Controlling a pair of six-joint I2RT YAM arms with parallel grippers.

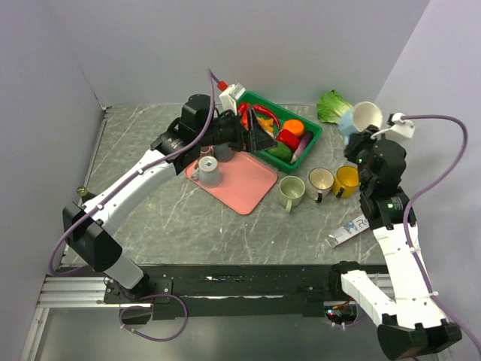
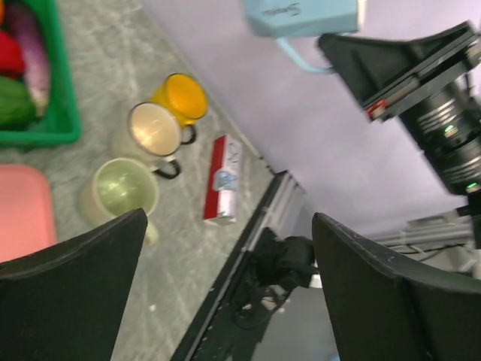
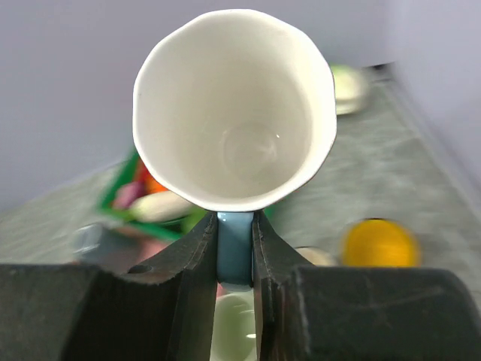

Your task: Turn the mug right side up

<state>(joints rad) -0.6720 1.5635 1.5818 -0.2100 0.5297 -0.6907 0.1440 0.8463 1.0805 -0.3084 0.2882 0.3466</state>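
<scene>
One light-blue mug (image 3: pixel 234 113) aloft, handle clamped in right gripper (image 3: pixel 235 226), left gripper (image 2: pixel 229 216) spread wide, empty, three upright mugs (image 1: pixel 319 181) in a row, one pink tray (image 1: pixel 244 184), one green bin (image 1: pixel 312 128), grey marbled tabletop (image 1: pixel 165 218), lilac walls (image 1: pixel 263 37)

The right jaws are holding a pale blue mug (image 1: pixel 361 118) aloft. A gray mug (image 1: pixel 209 172) is standing on the pink tray (image 1: pixel 248 182).

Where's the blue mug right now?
The blue mug is in the air at the top view's far right, handle pinched in the right gripper, beside the lettuce and beyond the yellow mug.
</scene>
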